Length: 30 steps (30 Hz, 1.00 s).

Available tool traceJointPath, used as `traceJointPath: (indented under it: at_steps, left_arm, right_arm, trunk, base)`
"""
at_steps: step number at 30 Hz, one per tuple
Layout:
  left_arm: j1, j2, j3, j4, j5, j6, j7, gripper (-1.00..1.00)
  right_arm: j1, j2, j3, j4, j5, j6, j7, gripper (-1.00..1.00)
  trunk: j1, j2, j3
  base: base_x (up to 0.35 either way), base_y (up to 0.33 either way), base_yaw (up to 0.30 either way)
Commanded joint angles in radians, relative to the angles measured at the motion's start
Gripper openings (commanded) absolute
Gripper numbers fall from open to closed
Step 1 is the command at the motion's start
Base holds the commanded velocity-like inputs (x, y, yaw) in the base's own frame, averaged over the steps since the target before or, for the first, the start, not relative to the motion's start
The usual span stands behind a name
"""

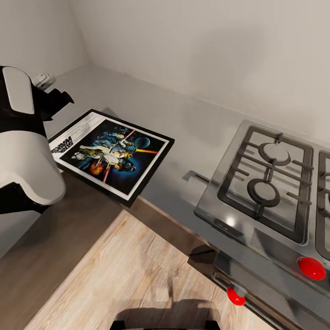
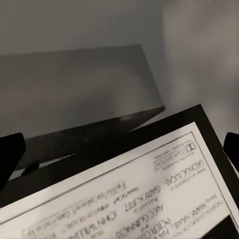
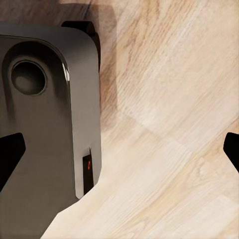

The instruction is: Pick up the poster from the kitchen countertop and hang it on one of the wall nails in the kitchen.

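The poster (image 1: 112,153) lies face up on the light grey kitchen countertop (image 1: 183,123), black-framed, with its near corner jutting past the counter's front edge. My left arm (image 1: 23,156) covers only a corner of its white title end. In the left wrist view the poster's title strip (image 2: 149,199) fills the foreground. My left gripper (image 2: 119,152) is open, its dark fingertips (image 2: 10,154) far apart at either side of that end, not closed on it. The right gripper (image 3: 119,149) is open with nothing between its fingers, pointing down at the wooden floor (image 3: 174,124).
A steel gas hob (image 1: 270,183) with black grates and red knobs (image 1: 311,268) sits to the right of the poster. A small white part of my left wrist shows at the back left. Bare wall rises behind the counter. My dark base (image 3: 45,114) is beside the right gripper.
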Motion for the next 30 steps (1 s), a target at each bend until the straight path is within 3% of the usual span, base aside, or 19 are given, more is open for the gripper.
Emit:
traceJointPath:
  at_steps: [1, 16, 30]
  left_arm:
    - [0.000, 0.002, 0.000, -0.001, 0.011, 0.002, 0.009, 1.00]
    - [0.018, 0.041, 0.002, 0.001, 0.011, 0.002, 0.011, 1.00]
    - [0.046, 0.056, 0.002, 0.002, 0.011, 0.002, 0.010, 1.00]
  right_arm:
    - [0.000, 0.000, -0.005, 0.001, -0.008, 0.000, 0.010, 1.00]
    - [0.000, 0.000, -0.005, 0.001, -0.008, 0.000, 0.010, 1.00]
    - [0.000, 0.000, -0.005, 0.001, -0.008, 0.000, 0.010, 1.00]
  trunk:
    - [0.000, 0.000, -0.001]
    - [0.000, 0.000, -0.001]
    - [0.000, 0.000, -0.001]
  base:
    - [0.000, 0.006, 0.000]
    - [0.000, 0.030, 0.000]
    - [0.000, 0.029, 0.000]
